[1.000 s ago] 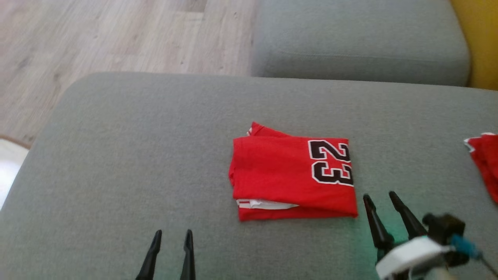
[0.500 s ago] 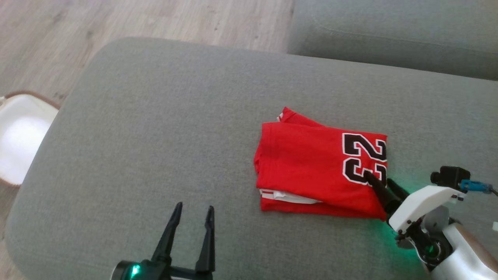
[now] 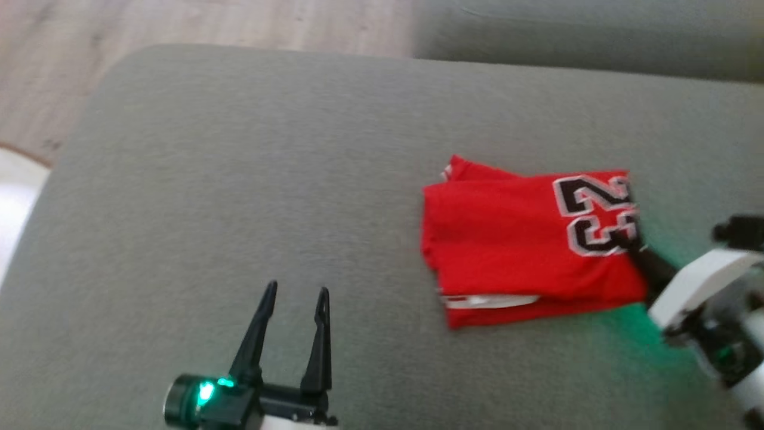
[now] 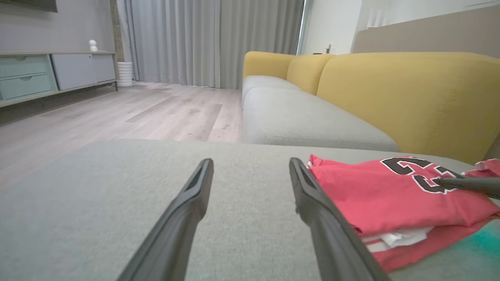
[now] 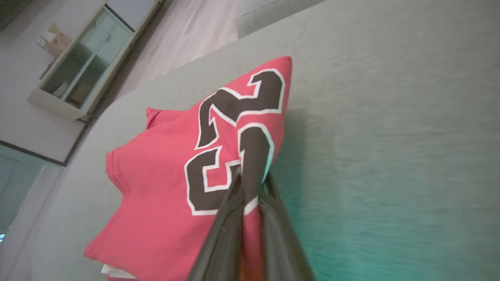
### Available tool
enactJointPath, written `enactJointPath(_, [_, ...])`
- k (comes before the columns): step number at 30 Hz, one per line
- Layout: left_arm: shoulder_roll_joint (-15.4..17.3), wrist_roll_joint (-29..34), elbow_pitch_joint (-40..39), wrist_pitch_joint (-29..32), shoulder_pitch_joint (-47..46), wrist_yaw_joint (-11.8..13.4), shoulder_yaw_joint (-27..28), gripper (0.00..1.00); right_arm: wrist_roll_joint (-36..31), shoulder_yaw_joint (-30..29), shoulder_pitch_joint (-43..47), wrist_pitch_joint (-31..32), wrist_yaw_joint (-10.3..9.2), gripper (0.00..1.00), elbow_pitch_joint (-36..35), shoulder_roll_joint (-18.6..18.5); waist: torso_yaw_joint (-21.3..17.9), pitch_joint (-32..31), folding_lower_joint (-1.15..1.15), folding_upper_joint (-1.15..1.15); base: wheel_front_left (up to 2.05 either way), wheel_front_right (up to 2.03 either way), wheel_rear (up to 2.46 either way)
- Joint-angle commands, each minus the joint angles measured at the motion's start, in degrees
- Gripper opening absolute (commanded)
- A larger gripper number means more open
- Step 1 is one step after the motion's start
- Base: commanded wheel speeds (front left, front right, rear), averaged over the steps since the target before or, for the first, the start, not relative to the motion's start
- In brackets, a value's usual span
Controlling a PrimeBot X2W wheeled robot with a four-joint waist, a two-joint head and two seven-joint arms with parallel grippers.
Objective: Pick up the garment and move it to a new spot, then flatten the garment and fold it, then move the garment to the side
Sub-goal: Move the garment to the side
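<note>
Right wrist view: pinches folded red garment point(image 5: 156, 175), lying on grey sofa cushion point(image 5: 390, 117), at its numbered edge with right tool point(image 5: 252, 171); holds left tool point(image 3: 297, 289) spread, empty. Risks spilling layers if dragged one-cornered.

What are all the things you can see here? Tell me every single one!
jersey: one, red with a black 23, folded on the big cushion
big cushion: one, grey, under the jersey
sofa: one, yellow back and grey seat, beyond the big cushion
floor: one, pale wood, around the furniture
curtains: one set, grey, at the far wall
cabinet: one, pale green and grey, against the wall by the curtains
left tool: one, dark, open, over bare cushion to the left of the jersey
right tool: one, dark, shut on the jersey's edge by the number
</note>
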Motion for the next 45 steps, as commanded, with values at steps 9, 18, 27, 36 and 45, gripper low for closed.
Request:
enactJointPath(9, [-0.5,1.4,-5.5,-0.5,-7.6,-0.2,2.1,1.00,-4.6,-3.4,-6.7,3.2,0.20,0.00,-6.6,-19.3,-10.7,10.0,0.00,0.00,0.00,0.00,0.00])
enactJointPath(18, [-0.5,2.2,-5.3,-0.5,-11.7,-0.9,2.1,1.00,-8.1,-13.5,-5.9,6.2,0.20,0.00,-7.9,-33.7,-13.2,15.8,0.00,0.00,0.00,0.00,0.00])
enactJointPath(27, [-0.5,1.8,-4.6,-0.5,-13.2,-1.0,1.7,1.00,-11.9,-21.5,-1.6,8.7,0.20,1.00,-7.5,-36.6,-12.7,15.9,0.00,0.00,0.00,0.00,0.00])
enactJointPath(36, [-0.5,0.7,-2.1,-0.5,-10.9,-1.2,1.9,1.00,-18.8,-22.9,3.1,9.2,0.20,1.00,-15.3,-21.0,-10.6,8.2,0.00,0.00,0.00,0.00,0.00])
enactJointPath(45, [-0.5,-1.0,2.2,-0.5,-5.1,-1.4,3.1,1.00,-26.3,-13.6,10.4,-1.3,0.20,1.00,-16.3,-0.3,-6.8,-2.1,0.00,0.00,0.00,0.00,0.00])
